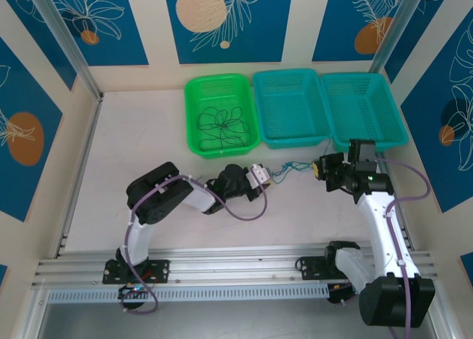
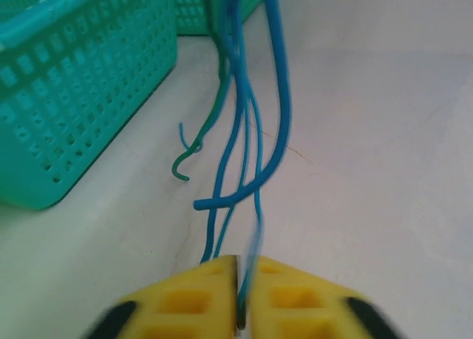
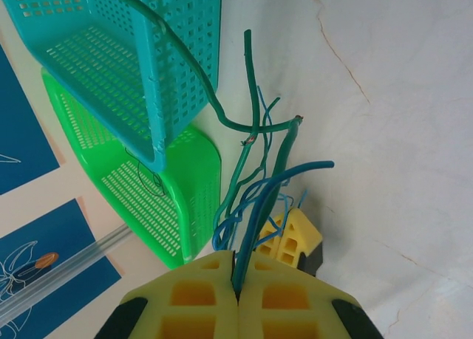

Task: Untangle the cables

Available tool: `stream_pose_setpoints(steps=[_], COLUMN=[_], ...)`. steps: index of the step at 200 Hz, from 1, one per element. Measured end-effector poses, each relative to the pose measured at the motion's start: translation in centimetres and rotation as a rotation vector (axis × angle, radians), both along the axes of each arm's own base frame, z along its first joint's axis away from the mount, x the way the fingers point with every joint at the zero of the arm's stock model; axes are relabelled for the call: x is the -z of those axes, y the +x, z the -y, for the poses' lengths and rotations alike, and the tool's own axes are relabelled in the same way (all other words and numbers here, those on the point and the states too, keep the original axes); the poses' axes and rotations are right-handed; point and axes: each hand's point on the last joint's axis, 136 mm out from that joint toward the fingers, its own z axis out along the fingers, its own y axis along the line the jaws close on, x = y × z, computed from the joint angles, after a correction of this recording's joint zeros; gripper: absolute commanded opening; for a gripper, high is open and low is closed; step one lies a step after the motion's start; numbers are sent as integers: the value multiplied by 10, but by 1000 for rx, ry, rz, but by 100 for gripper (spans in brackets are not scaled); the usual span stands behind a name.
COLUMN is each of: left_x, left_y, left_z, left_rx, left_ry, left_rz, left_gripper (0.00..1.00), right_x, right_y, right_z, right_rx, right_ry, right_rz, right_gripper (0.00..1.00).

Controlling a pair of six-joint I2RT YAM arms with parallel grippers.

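cables (image 1: 290,169): blue and green strands are held strung between both grippers, above the table near the middle teal basket (image 1: 290,106) | left gripper (image 2: 238,269): clamped on blue strands | right gripper (image 3: 236,261): clamped on green and blue strands | handling: judged light, limp, springy and slippery; best pinched singly near a free end
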Motion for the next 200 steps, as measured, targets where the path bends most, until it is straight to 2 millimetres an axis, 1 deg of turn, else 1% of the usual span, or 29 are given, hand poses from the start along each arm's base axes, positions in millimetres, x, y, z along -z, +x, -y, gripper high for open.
stream_pose_setpoints(steps=[10,21,36,43,54,71,80,84,87,91,100,105,108,110,119,126,140,150,163,173,190,200], left_x=[-3,-7,-12,-19,-35,-68,-87,-93,-100,-104,-116,-119,-121,-121,-123,-124,-126,-130,-138,-145,-154,-157], left_y=[-1,-3,-12,-18,-23,-25,-20,-18,-14,-10,4,10,14,16,23,27,25,21,15,11,3,-1], left_z=[1,-2,-14,-21,-36,-61,-79,-87,-96,-105,-137,-152,-165,-169,-201,-220,-245,-259,-274,-279,-276,-270], left_rx=[3,-1,-9,-15,-41,-106,-163,-188,-218,-248,-343,-391,-430,-442,-536,-594,-669,-703,-733,-736,-694,-648], left_ry=[-16,-32,-45,-55,-81,-144,-192,-206,-229,-241,-295,-314,-331,-334,-363,-374,-390,-409,-439,-458,-485,-495], left_rz=[-1,-5,-27,-36,-40,-45,-62,-69,-82,-89,-124,-137,-148,-152,-179,-198,-228,-239,-244,-241,-250,-263], left_gripper=[0,0,0,0,0,0,0,0,0,0,0,0,0,0,0,0,0,0,0,0,0,0], right_x=[1,2,3,3,6,12,18,19,21,23,26,28,29,29,31,33,36,38,39,39,42,45], right_y=[1,1,2,2,2,1,-1,-2,-2,-3,-5,-5,-6,-6,-6,-7,-9,-10,-10,-8,-4,-2], right_z=[1,4,9,13,21,37,45,48,50,54,63,68,71,73,81,87,98,104,108,107,94,79], right_rx=[5,15,30,39,59,103,125,131,138,149,173,188,197,202,221,236,262,278,282,266,189,124], right_ry=[0,-1,-6,-13,-30,-47,-53,-54,-56,-60,-71,-81,-85,-88,-104,-114,-125,-129,-138,-143,-158,-169], right_rz=[-3,-7,-9,-8,-9,-19,-29,-33,-37,-40,-46,-49,-51,-53,-57,-60,-70,-72,-71,-58,-39,-33], right_gripper=[0,0,0,0,0,0,0,0,0,0,0,0,0,0,0,0,0,0,0,0,0,0])
